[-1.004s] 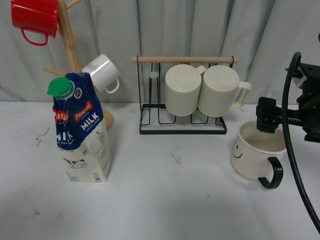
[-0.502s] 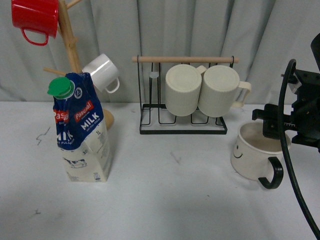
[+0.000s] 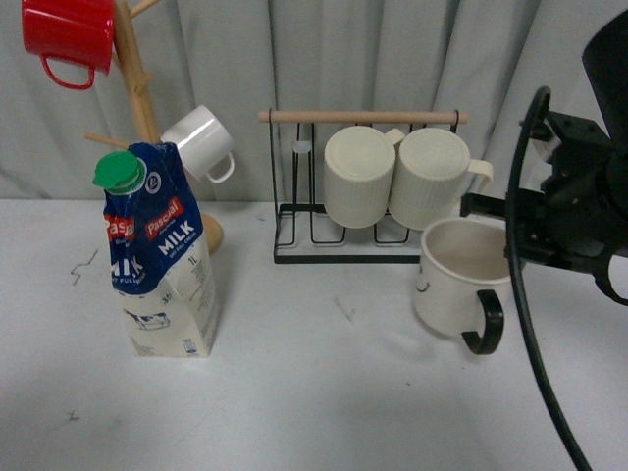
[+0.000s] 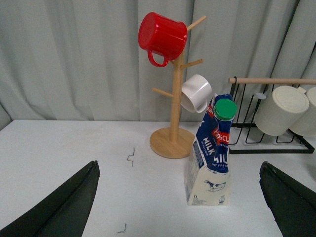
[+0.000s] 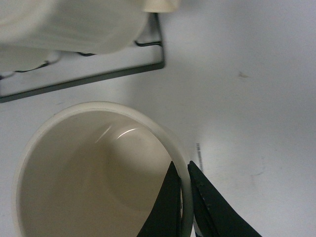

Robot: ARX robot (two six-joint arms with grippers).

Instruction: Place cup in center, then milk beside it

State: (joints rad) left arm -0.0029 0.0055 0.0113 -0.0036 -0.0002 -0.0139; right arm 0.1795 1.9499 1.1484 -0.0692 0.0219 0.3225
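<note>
The cup (image 3: 456, 280) is a big cream mug with a black handle. It looks hard and smooth, so it could slip, and it would likely chip or break if it fell. It looks fairly heavy for a thin pinch. The rim wall is a fair place to hold it, one finger inside and one outside. The handle is the other choice.

The right pincer (image 5: 181, 173) is doing just that. Its two black fingers are nearly closed, with the cup's rim squeezed between them. One finger is inside the cup and one is outside.

The cup is upright on the right side of the surface (image 3: 314, 392), just in front of the wire rack (image 3: 358, 250) with the ribbed mugs (image 3: 392, 177). It is not clear if its bottom touches the surface. The right arm reaches in from the right, above the cup.

The milk (image 3: 157, 265) stands on the left, well apart from the cup. The left pincer (image 4: 178, 167) is spread wide and holds nothing. It hangs back, pointing toward the milk.
</note>
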